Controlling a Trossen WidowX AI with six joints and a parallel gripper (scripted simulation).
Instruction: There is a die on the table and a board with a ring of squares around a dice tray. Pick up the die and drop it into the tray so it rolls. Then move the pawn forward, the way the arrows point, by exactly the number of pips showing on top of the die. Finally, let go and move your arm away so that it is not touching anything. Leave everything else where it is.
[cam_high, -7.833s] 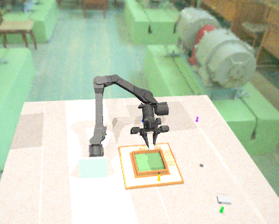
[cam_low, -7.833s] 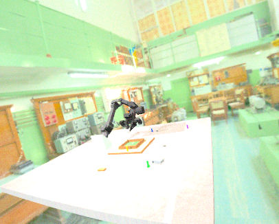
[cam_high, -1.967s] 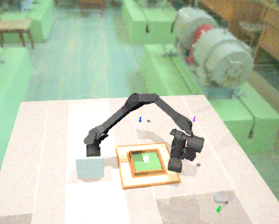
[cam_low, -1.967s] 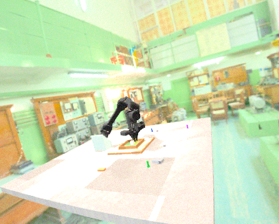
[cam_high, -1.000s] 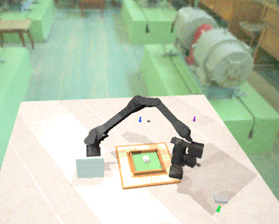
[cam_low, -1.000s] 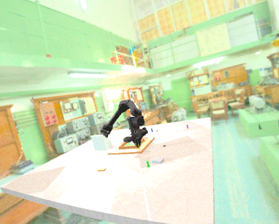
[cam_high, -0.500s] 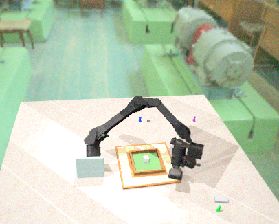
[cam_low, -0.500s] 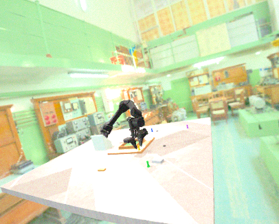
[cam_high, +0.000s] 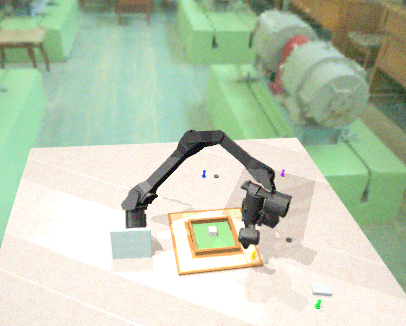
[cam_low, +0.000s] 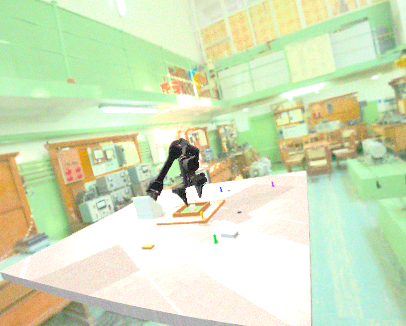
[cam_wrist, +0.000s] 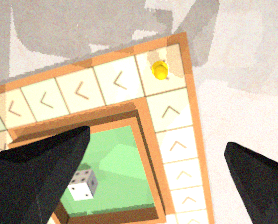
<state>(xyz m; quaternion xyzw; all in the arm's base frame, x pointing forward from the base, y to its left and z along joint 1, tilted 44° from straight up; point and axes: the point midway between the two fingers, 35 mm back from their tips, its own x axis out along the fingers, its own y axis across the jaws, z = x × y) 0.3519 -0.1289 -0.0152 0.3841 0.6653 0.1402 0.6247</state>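
Observation:
The yellow pawn (cam_high: 253, 255) (cam_low: 202, 215) (cam_wrist: 160, 70) stands upright on a corner square of the board (cam_high: 182, 255) (cam_low: 175, 223) (cam_wrist: 191, 90). The white die (cam_high: 213, 231) (cam_wrist: 82, 185) rests on the green floor of the dice tray (cam_high: 217, 251) (cam_wrist: 154, 145). Its upper face shows several dark pips; I cannot tell the exact number. My gripper (cam_low: 194, 200) (cam_wrist: 157, 140) is wide open and empty above the board's pawn side. In the wrist view the pawn lies beyond the fingertips, clear of both, and the left finger hides part of the tray. Arrows mark the ring squares.
A blue pawn (cam_high: 204, 174) (cam_low: 221, 189) and a purple pawn (cam_high: 282, 173) (cam_low: 272, 184) stand behind. A green pawn (cam_high: 318, 304) (cam_low: 215, 239) stands beside a grey block (cam_high: 321, 289) (cam_low: 229, 234). A pale upright block (cam_high: 131, 243) (cam_low: 146, 207) is near the arm base. An orange tile (cam_low: 148, 246) lies apart.

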